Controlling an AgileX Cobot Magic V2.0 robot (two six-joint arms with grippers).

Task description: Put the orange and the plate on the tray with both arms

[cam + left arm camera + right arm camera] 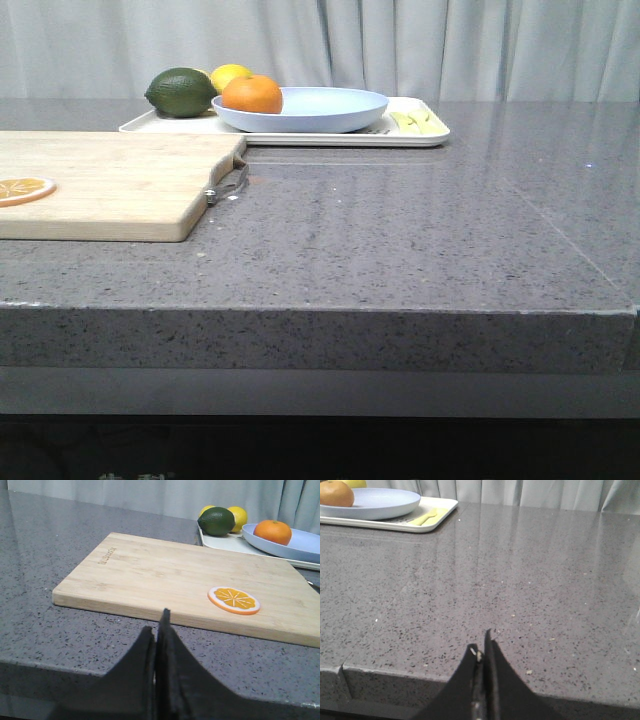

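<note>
The orange lies in the pale blue plate, at its left side, and the plate rests on the cream-white tray at the far side of the table. The left wrist view shows the same orange in the plate on the tray; the right wrist view shows the orange, plate and tray. My left gripper is shut and empty at the near table edge, before the cutting board. My right gripper is shut and empty at the near edge. Neither arm shows in the front view.
A wooden cutting board with a metal handle lies at the near left, a dried orange slice on it. A dark green fruit and a lemon sit on the tray's left. Pale yellow-green cutlery lies at the tray's right.
</note>
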